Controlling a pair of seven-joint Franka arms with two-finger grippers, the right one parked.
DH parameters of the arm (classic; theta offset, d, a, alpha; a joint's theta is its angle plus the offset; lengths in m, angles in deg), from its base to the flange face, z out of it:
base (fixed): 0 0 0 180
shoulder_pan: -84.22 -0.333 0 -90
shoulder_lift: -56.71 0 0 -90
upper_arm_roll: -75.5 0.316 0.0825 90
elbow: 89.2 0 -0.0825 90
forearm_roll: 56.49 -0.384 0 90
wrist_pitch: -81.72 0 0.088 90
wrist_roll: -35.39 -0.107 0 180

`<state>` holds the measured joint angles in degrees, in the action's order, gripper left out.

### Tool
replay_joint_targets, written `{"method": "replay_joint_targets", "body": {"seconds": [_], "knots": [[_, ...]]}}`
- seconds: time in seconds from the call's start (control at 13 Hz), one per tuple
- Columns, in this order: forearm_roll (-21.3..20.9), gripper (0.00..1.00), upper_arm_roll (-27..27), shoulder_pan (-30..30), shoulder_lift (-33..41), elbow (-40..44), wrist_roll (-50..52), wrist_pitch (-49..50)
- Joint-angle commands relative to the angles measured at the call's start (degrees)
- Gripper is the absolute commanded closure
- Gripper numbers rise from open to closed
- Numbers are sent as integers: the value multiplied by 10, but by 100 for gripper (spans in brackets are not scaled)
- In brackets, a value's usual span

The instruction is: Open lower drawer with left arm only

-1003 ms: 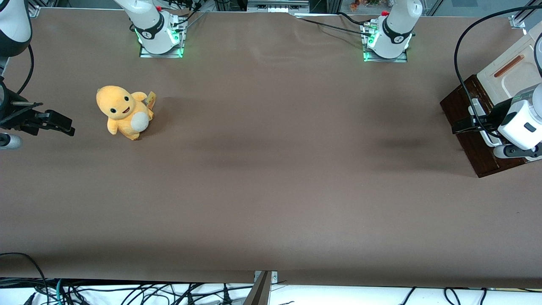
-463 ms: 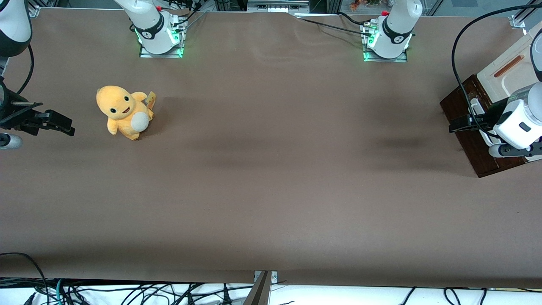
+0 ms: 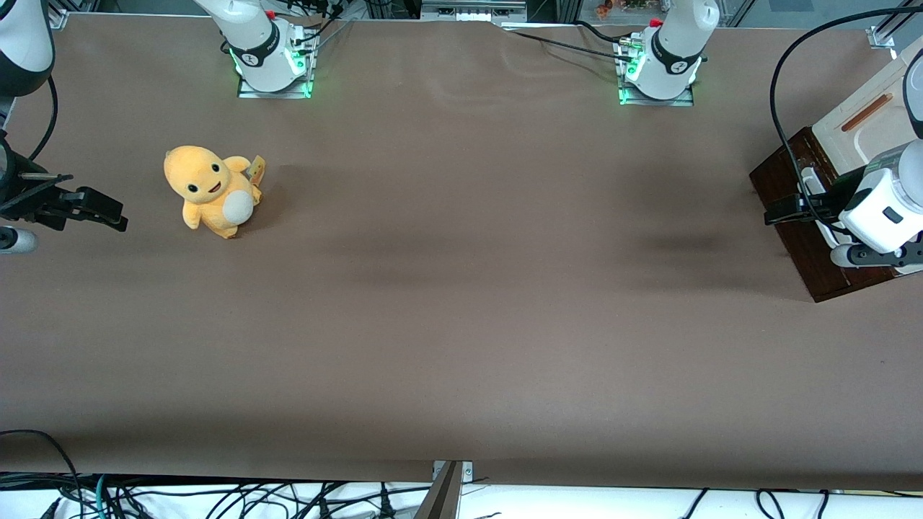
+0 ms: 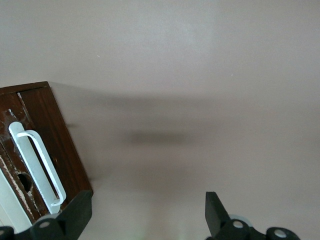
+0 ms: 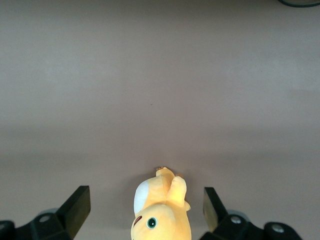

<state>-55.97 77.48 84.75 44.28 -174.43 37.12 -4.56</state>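
Views: in the wrist view we see the white bar handle (image 4: 36,167) whole on the lower drawer (image 4: 52,145); in the front view the left arm (image 3: 885,205) hides most of it.
Gripper: the gripper (image 4: 147,215) is wide open and holds nothing; one finger (image 4: 77,212) is just beside the handle end.
Drawer: the lower drawer (image 3: 789,194) stands at the working arm's end of the table (image 3: 461,324), under the cream panel (image 3: 862,119).
Change: since one second ago we see the gripper slightly farther toward the middle of the table; the plush toy (image 3: 210,190) has not moved.
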Motion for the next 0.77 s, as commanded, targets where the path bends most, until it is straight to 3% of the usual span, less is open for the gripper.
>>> {"method": "replay_joint_targets", "body": {"seconds": [0.0,0.69], "knots": [[8,0,1,-2,7,2,-16,9],[13,0,2,-6,5,12,-10,9]]}}
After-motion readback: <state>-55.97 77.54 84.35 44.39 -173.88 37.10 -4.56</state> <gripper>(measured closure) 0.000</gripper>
